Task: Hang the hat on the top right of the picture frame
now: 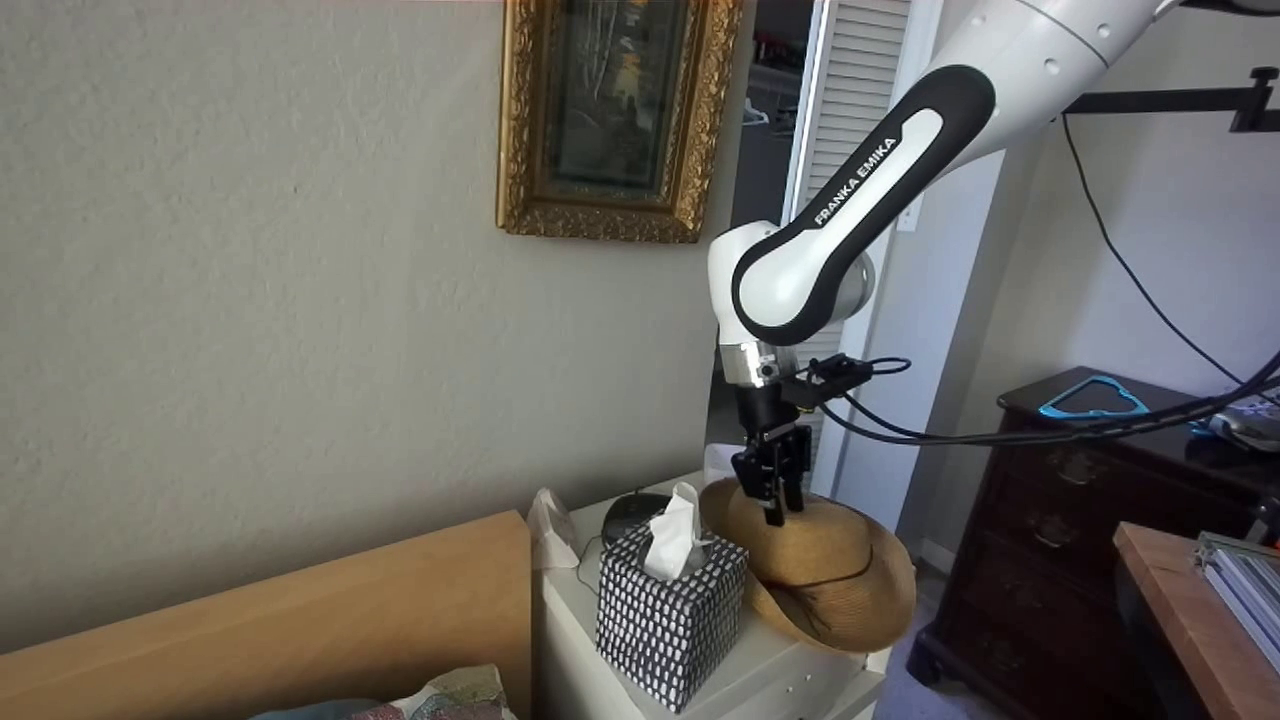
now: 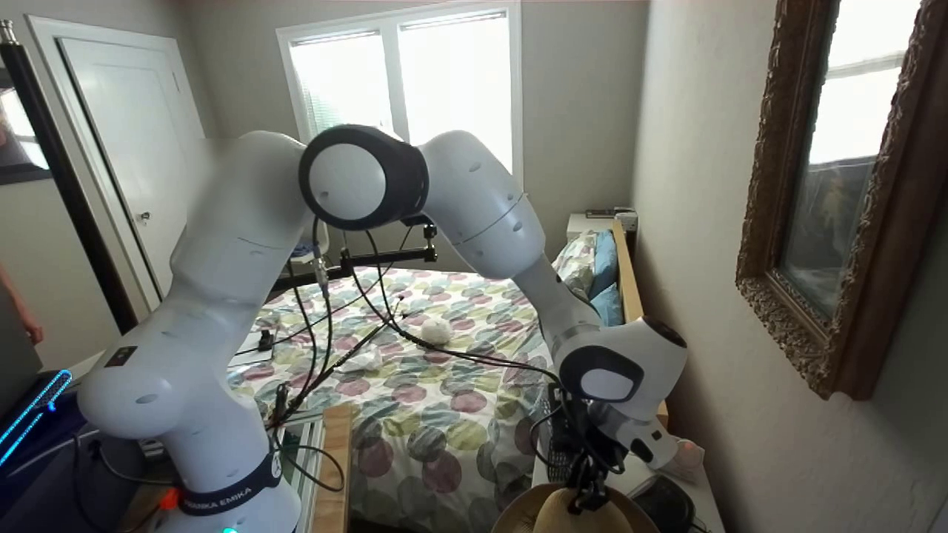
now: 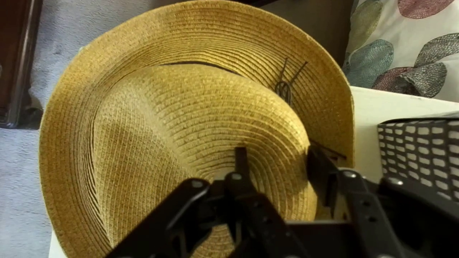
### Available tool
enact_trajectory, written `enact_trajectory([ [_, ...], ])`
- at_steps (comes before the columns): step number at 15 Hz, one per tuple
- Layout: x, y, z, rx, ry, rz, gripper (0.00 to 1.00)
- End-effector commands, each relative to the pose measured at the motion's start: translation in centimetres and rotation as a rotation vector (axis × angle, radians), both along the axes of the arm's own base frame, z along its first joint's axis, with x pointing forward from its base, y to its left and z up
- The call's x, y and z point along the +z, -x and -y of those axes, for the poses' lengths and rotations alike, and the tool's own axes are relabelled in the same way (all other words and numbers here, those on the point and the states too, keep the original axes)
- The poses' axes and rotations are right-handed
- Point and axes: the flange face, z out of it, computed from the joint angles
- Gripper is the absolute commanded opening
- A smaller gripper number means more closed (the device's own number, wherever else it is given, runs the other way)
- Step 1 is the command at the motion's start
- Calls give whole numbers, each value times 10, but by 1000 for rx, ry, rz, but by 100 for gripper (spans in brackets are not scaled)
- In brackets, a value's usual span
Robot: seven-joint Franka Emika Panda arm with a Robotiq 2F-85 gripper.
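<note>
The tan straw hat (image 1: 815,550) lies crown up on a white cabinet (image 1: 585,620); it also shows in an exterior view (image 2: 548,514), cut off below, and in the wrist view (image 3: 140,150). My gripper (image 1: 784,510) points down at the hat's crown. In the wrist view the gripper (image 3: 277,154) has its fingers apart, one over the crown's top and one at the crown's edge near the tissue box. Whether the fingertips touch the straw cannot be told. The gilded picture frame (image 1: 600,220) hangs on the wall above; its top is out of view in both exterior views (image 2: 774,185).
A patterned tissue box (image 1: 670,620) stands beside the hat, with a black round device (image 1: 628,515) behind it. A brown headboard (image 1: 350,610) runs along the wall. A white louvered door (image 1: 850,100) and dark dresser (image 1: 1060,520) stand beyond. Cables (image 1: 1000,437) hang from the arm.
</note>
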Motion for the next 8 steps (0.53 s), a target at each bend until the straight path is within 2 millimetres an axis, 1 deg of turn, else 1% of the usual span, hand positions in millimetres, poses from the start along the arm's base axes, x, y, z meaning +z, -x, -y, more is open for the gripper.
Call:
enact_trajectory([
  [1,-5,-8,2,-6,-7,3,16],
  [3,-5,-10,3,-8,-6,4,3],
  [5,-3,-11,5,-15,-2,10,0],
  [8,15,-6,13,-26,10,28,1],
])
